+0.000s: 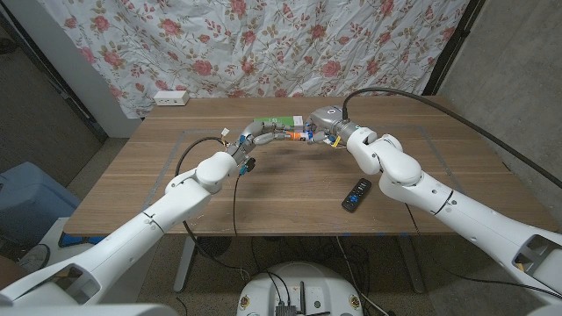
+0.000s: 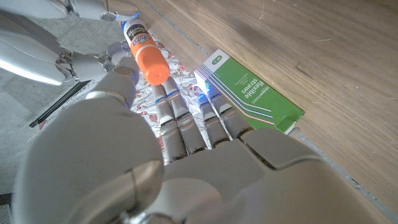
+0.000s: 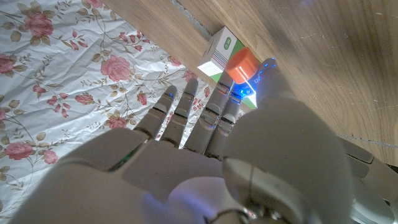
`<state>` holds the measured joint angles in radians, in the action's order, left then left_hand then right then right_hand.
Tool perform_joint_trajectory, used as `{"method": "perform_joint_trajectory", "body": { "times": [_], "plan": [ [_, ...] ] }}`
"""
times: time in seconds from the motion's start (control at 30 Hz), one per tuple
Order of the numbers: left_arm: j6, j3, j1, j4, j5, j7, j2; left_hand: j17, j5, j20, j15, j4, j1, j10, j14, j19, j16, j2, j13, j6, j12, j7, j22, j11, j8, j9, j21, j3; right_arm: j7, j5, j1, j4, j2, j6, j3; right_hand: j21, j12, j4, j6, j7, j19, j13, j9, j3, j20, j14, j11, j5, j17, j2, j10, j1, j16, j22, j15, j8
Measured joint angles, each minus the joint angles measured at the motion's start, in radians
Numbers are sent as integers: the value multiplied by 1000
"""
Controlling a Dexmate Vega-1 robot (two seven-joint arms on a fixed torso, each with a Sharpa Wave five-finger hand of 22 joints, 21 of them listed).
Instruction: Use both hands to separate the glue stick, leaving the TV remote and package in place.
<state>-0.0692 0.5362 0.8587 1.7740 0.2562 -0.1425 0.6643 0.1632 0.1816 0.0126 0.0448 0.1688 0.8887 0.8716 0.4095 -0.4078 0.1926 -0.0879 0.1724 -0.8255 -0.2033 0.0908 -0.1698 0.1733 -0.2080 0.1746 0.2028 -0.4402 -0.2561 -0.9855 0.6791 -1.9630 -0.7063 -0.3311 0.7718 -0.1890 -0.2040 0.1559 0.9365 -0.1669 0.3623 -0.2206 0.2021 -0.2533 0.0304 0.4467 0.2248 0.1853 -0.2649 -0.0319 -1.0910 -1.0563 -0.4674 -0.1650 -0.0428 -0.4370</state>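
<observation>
Both arms reach to the far middle of the table [image 1: 132, 189] in the head view, left hand [image 1: 255, 138] and right hand [image 1: 327, 125] meeting on the glue stick [image 1: 293, 136], raised before the green package [image 1: 274, 123]; the TV remote [image 1: 356, 194] lies near the right forearm

Left wrist view: the left hand [image 2: 186, 155] has its fingers against the stick's orange cap [image 2: 152, 63], while the right hand's fingertips [image 2: 118, 11] pinch the white tube's other end

Right wrist view: the right hand [image 3: 249, 155] has the stick [image 3: 241, 64] pinched between its thumb and fingertips

The green package [image 2: 252, 93] carried white lettering — "flexible straws" was legible. Print on the glue stick [image 2: 144, 48] was too small to read.
</observation>
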Motion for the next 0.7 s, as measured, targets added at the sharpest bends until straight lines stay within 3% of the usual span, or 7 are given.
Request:
{"method": "perform_joint_trajectory", "body": {
  "times": [0.7],
  "plan": [
    [-24, 7, -7, -1, 0, 2, -3, 0, 0, 0, 0, 0, 5, 11, 21, 0, 0, 5, 0, -27, 7, -7, 0, 7, 0, 0, -8, 8, 6, 0, -4, 7, 6, -2, 3, 0, 0, 0, 0, 0, 0, -1, 1, 0, 0, 0, 0, -1, 5, 0, 0, 0, 0, 0, 0, 4]
  ]
}}
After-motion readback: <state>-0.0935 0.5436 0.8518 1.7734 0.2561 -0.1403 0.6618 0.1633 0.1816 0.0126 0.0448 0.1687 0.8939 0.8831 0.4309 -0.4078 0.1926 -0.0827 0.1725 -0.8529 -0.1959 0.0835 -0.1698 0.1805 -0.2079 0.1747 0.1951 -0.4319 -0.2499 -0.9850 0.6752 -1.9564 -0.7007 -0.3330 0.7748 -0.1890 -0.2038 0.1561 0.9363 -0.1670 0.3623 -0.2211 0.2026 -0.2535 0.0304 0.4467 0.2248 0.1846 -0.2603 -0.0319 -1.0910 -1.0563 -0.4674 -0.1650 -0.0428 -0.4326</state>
